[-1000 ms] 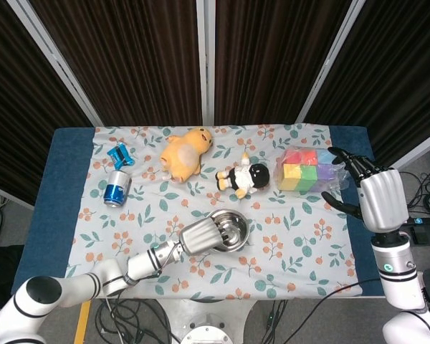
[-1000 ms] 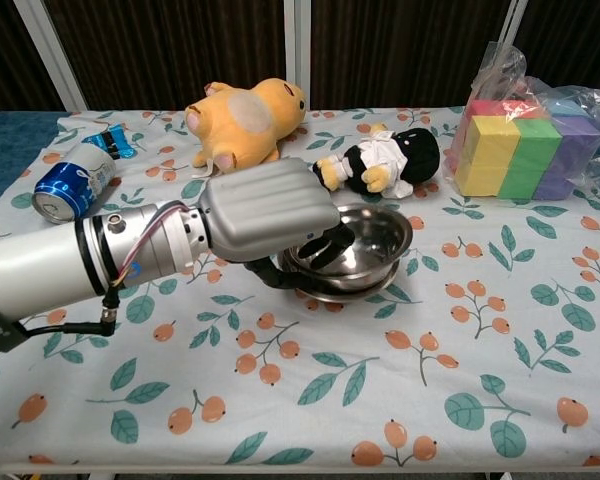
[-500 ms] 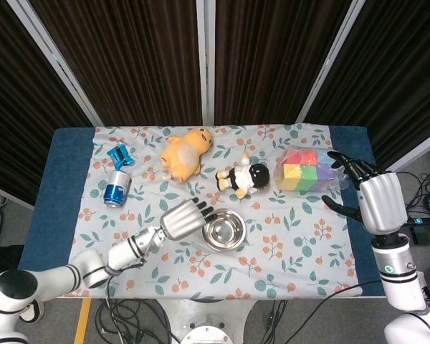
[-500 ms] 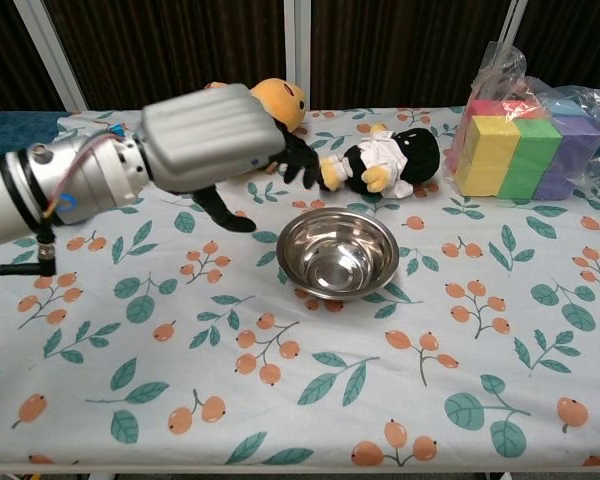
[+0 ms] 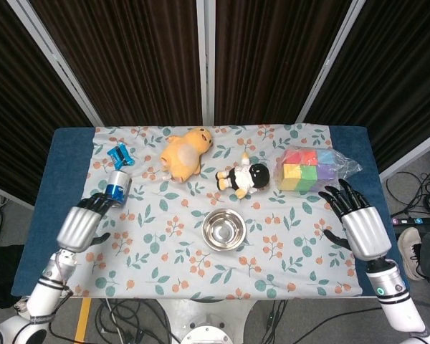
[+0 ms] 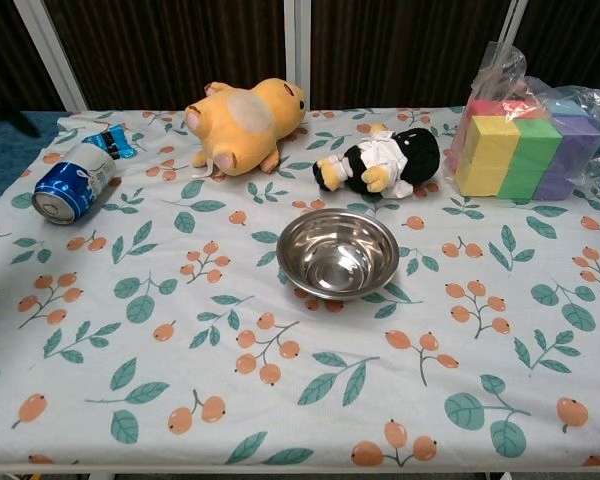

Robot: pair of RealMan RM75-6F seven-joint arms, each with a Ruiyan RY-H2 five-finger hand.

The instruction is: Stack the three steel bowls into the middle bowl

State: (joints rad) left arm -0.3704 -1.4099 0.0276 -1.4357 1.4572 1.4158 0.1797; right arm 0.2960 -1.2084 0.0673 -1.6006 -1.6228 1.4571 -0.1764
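Note:
A stack of steel bowls (image 5: pixel 223 228) (image 6: pixel 337 254) sits upright in the middle of the floral cloth, nearer the front edge; how many are nested I cannot tell. My left hand (image 5: pixel 80 223) hovers at the cloth's left edge, far from the bowls, fingers apart and holding nothing. My right hand (image 5: pixel 357 221) hangs over the right edge of the table, fingers spread and empty. Only fingertips of my left hand show in the chest view.
A blue can (image 5: pixel 117 186) (image 6: pixel 71 183) lies at the left, close to my left hand, with a blue wrapper (image 5: pixel 120 154) behind it. A yellow plush (image 5: pixel 184 152) and a small doll (image 5: pixel 243 177) lie behind the bowls. Bagged coloured blocks (image 5: pixel 304 170) stand at the back right.
My left hand let go of the bowl stack and drew back from it to the table's left edge. My right hand moved down and toward the front.

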